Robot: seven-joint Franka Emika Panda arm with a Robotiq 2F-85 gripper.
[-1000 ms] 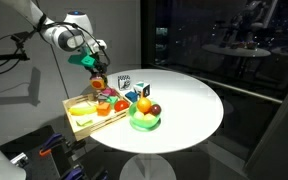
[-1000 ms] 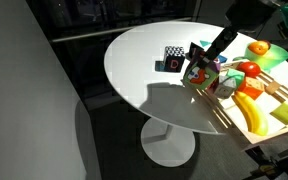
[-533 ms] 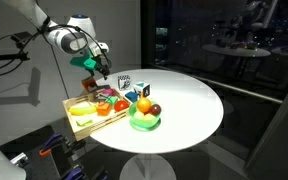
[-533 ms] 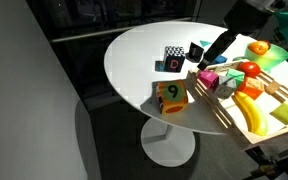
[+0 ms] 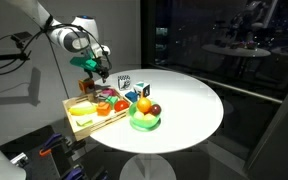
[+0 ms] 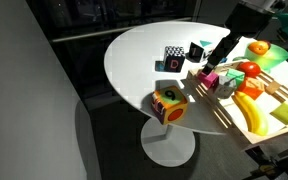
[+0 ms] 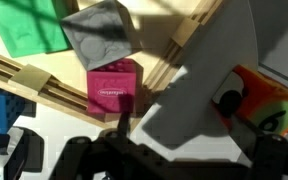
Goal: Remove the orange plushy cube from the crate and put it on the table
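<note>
In an exterior view, the small soft orange cube with dark print lies tilted on the round white table. It is near the table's rim and just outside the shallow light wooden crate. The black gripper hangs over the crate's edge holding nothing; it is fully open. The wrist view shows a pink cube and a grey cube inside the crate.
</note>
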